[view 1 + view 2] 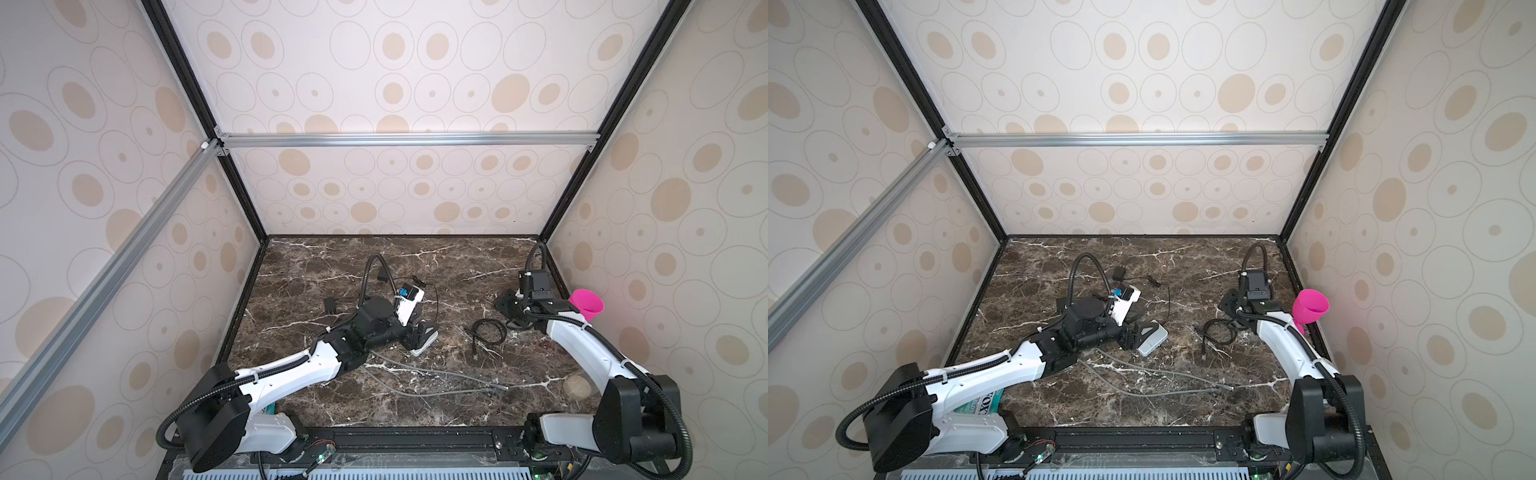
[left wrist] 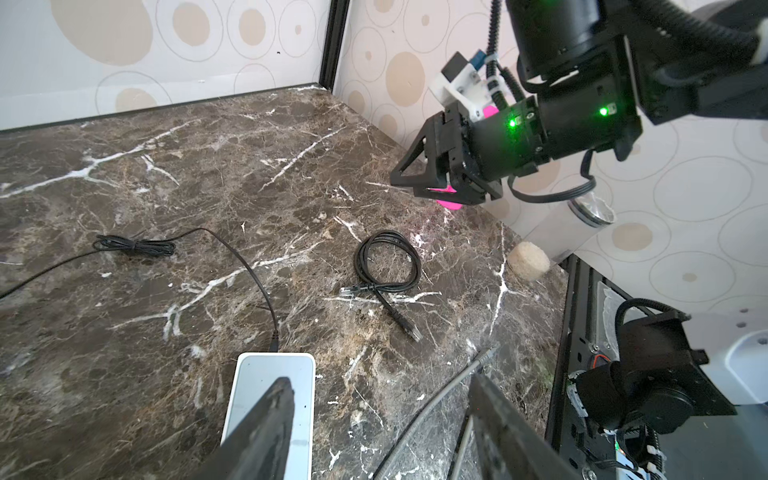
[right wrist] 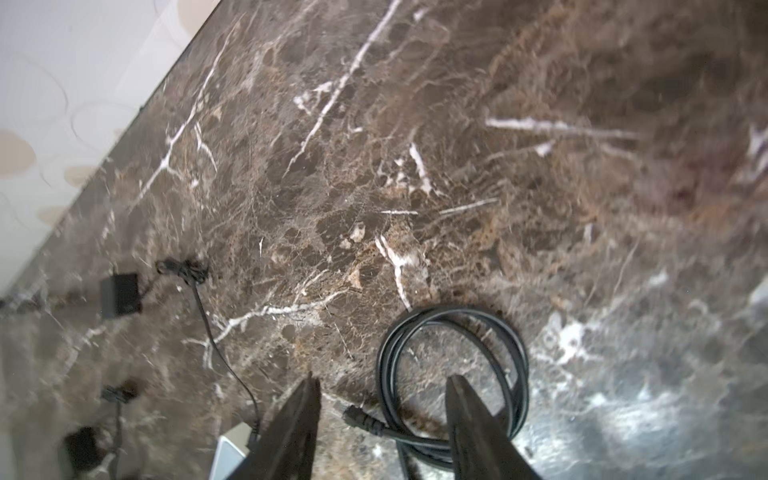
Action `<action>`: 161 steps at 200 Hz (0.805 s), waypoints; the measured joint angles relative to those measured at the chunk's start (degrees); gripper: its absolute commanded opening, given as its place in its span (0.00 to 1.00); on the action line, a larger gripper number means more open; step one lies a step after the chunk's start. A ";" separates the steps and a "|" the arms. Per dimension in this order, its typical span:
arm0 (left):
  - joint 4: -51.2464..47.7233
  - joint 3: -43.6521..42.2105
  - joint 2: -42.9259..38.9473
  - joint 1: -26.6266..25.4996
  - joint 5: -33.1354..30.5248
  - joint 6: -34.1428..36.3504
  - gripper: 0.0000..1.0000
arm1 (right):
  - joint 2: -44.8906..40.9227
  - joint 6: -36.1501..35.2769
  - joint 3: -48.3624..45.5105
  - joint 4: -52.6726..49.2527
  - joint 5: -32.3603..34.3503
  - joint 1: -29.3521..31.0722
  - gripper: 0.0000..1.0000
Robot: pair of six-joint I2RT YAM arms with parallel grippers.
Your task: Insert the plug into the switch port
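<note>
The black cable [image 2: 359, 259] lies in a loose ring on the worktop [image 1: 332, 257], right of the middle. Its plug [image 2: 413, 332] sticks out on the near side. The cable looks light and bendy, so it will flop. The plug looks small and hard, so I would hold the thick part just behind it.

The right gripper [image 3: 382, 379] hangs over the ring with its jaws partly apart, holding nothing.

The switch [image 2: 272, 386] is a flat white box in the middle. It looks light and smooth and may slide when pushed.

The left gripper [image 2: 380, 380] has wide jaws. One finger is over the switch, but the jaws grip nothing.

A teal box [image 1: 984, 405] under the left arm shows letters like "OX". The rest is hidden.
</note>
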 measured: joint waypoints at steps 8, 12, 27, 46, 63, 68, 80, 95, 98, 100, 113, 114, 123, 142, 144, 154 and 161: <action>-0.22 -0.17 -0.63 0.00 0.00 0.44 0.67 | 1.20 -4.09 0.50 -0.35 1.18 -0.02 0.52; -0.44 -0.26 -0.98 0.00 0.04 0.66 0.67 | 1.62 -5.62 0.55 -0.52 1.73 -0.02 0.52; -1.44 -0.52 -2.25 0.00 0.17 1.95 0.67 | 3.69 -11.17 0.52 -2.21 2.97 -0.37 0.54; -2.51 -0.72 -4.04 0.00 1.01 3.72 0.67 | 6.05 -16.00 0.52 -3.61 2.49 -0.83 0.59; -3.41 -1.01 -5.77 0.00 1.75 5.16 0.67 | 8.96 -19.34 0.94 -4.81 0.98 -1.09 0.59; -3.67 -1.14 -6.23 0.00 1.92 5.51 0.67 | 9.94 -20.20 1.20 -5.29 0.68 -1.09 0.59; -4.31 -1.60 -7.50 0.00 2.29 6.19 0.67 | 12.44 -22.10 1.97 -6.21 0.17 -1.16 0.59; -4.68 -2.45 -9.20 0.00 2.47 6.71 0.67 | 14.64 -24.04 3.02 -7.56 0.28 -1.20 0.59; -4.72 -2.60 -9.53 0.00 2.47 6.78 0.67 | 14.99 -24.33 3.26 -7.78 0.33 -1.25 0.59; -4.76 -2.73 -9.75 0.00 2.49 6.82 0.67 | 15.23 -24.57 3.43 -8.02 0.39 -1.27 0.59; -5.11 -3.41 -11.37 0.00 2.49 7.10 0.67 | 16.28 -25.83 4.37 -8.92 0.90 -1.31 0.59; -5.14 -3.43 -11.45 0.00 2.49 7.10 0.67 | 16.33 -25.90 4.39 -8.94 0.98 -1.31 0.59; -5.25 -3.85 -12.59 0.00 2.49 7.30 0.67 | 16.79 -26.47 4.74 -9.16 1.60 -1.31 0.59; -5.66 -4.33 -14.38 0.00 2.49 7.69 0.67 | 17.99 -27.36 5.03 -9.44 2.80 -1.38 0.59; -5.70 -4.35 -14.51 0.00 2.47 7.74 0.67 | 18.14 -27.47 5.07 -9.53 2.89 -1.38 0.59; -6.03 -4.44 -15.04 0.00 2.47 7.85 0.67 | 19.37 -27.74 5.46 -9.77 3.17 -1.42 0.58; -6.19 -4.48 -15.28 0.00 2.47 7.91 0.68 | 20.28 -27.91 5.75 -9.86 3.21 -1.49 0.57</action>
